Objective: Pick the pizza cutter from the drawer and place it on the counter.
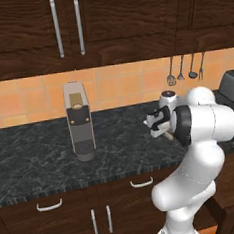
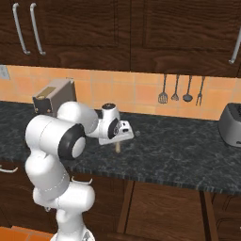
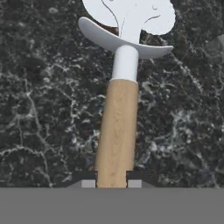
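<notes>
My jaws clamped on the tan handle of the pizza cutter (image 3: 117,131), held over the counter (image 3: 43,109) near its front edge, wheel's top cut off, gripper (image 3: 111,183) mostly hidden.

text: none legible | labels/brands: none readable on the coffee machine (image 1: 79,121), centre left of the left base view | numbers/signs: none on the toaster (image 2: 231,124), right edge of the right base view | pizza cutter (image 3: 120,109): unmarked

The black marbled counter (image 1: 37,156) carries a coffee machine (image 1: 79,123) and a grey toaster (image 2: 232,124).
</notes>
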You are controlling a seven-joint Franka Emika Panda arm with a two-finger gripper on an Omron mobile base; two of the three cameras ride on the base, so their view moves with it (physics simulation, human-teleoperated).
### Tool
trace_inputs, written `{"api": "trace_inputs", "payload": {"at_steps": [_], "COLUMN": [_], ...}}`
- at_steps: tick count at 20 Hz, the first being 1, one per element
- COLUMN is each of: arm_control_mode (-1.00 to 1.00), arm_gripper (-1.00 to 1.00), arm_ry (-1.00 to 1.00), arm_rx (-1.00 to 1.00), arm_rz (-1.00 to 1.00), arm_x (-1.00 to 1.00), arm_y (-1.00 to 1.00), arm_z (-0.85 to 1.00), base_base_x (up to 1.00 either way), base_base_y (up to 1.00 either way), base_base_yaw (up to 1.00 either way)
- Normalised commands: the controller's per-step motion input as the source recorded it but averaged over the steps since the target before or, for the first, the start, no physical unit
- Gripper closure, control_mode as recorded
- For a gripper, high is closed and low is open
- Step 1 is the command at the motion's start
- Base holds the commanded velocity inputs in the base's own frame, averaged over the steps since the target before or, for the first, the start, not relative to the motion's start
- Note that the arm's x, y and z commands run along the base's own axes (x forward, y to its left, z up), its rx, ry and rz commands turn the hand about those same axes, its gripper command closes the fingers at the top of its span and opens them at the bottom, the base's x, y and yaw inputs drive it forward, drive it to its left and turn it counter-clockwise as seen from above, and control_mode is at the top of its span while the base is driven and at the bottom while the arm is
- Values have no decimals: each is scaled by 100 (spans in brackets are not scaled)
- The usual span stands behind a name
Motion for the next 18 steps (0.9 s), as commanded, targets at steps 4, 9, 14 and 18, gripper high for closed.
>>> {"api": "trace_inputs", "payload": {"at_steps": [4,9,14,18], "arm_control_mode": [-100,-100,-100,-100], "arm_gripper": [100,-100,-100,-100], "arm_ry": [0,0,-1,-3], "arm_rx": [0,0,0,0], "arm_rz": [0,0,0,-4], "arm_x": [48,13,0,-39], "arm_y": [0,0,0,-16], "arm_z": [-60,-18,0,46], "base_base_x": [0,0,0,0], "base_base_y": [0,0,0,0], "base_base_yaw": [0,0,0,0]}}
